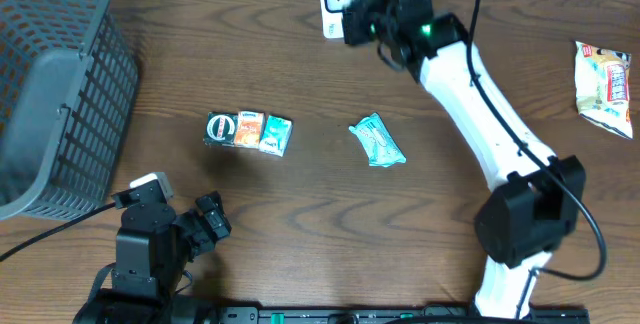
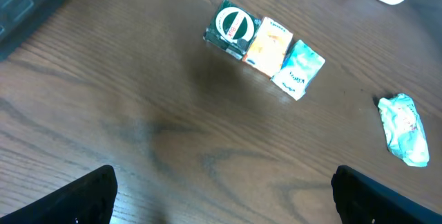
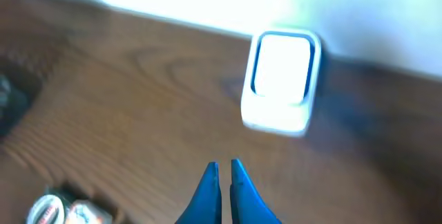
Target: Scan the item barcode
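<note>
White scanner [image 1: 335, 4] rests on the bench [image 1: 330, 214]; right fingers [image 3: 210, 186], pressed together and empty, hover just beside it; left fingers [image 2: 90, 196] gape wide, well apart from it.

Soft, even light; one view blurred.
Overhead and left wrist views are fairly sharp, with faint shadows on the counter [image 1: 330, 214]. The right wrist view is smeared, its white scanner [image 3: 280, 82] and background blown out.
</note>
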Motion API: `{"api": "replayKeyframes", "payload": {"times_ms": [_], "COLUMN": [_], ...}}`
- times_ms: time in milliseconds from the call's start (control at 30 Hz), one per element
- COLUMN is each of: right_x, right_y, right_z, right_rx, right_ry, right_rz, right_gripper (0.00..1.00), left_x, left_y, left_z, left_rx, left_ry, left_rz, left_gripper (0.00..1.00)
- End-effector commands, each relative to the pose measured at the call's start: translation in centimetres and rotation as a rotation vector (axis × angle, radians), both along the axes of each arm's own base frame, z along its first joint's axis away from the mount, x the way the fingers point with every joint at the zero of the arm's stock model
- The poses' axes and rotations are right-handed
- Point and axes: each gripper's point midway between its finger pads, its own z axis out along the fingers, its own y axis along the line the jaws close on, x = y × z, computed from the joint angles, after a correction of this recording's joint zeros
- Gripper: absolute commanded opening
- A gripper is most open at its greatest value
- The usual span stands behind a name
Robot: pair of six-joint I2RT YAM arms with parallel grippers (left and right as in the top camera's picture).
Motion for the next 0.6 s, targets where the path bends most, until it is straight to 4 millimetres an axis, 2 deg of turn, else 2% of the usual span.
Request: {"api": "replayKeyframes", "payload": {"times_ms": [0, 33, 67, 100, 167, 200, 333, 467, 567], "right_x": [2.1, 2.4, 2.5, 2.2, 0.9, -0.1, -4.9, -10.3, -12.1], "right_y": [1.2, 1.0, 0.6, 0.0, -0.7, -1.1, -3.2, -5.6, -6.2], "right_z": [-1.2, -1.9, -2.7, -3.9, -5.3, -6.1, -8.9, -11.2, -12.7], "right_rx": [0.005, -0.016, -0.049, -0.104, -0.166, -0.199, -0.332, -0.448, -0.478], "right_ry": [0.037, 0.060, 0.088, 0.126, 0.186, 0.225, 0.426, 0.654, 0.733], "right_rz": [-0.008, -0.020, -0.032, -0.036, -0.009, 0.009, 0.076, 0.138, 0.149], "right_gripper": [0.01, 0.02, 0.09, 0.29, 0.45, 0.49, 0.56, 0.57, 0.57], "left_x": [0.0, 0.0, 0.0, 0.0, 0.0, 0.0, 0.0, 0.0, 0.0], "left_y": [0.1, 0.1, 0.1, 0.1, 0.1, 0.1, 0.1, 0.1, 0.1], "left_z": [0.2, 0.2, 0.2, 0.2, 0.2, 0.2, 0.2, 0.2, 0.2], "left_rx": [0.002, 0.002, 0.002, 0.002, 0.002, 0.002, 0.002, 0.002, 0.002], "left_ry": [-0.007, -0.007, -0.007, -0.007, -0.007, -0.007, -0.007, -0.007, -0.007], "left_rz": [0.003, 0.003, 0.003, 0.003, 0.003, 0.003, 0.002, 0.002, 0.003], "left_gripper": [0.98, 0.98, 0.98, 0.98, 0.97, 0.98, 0.98, 0.98, 0.98]}}
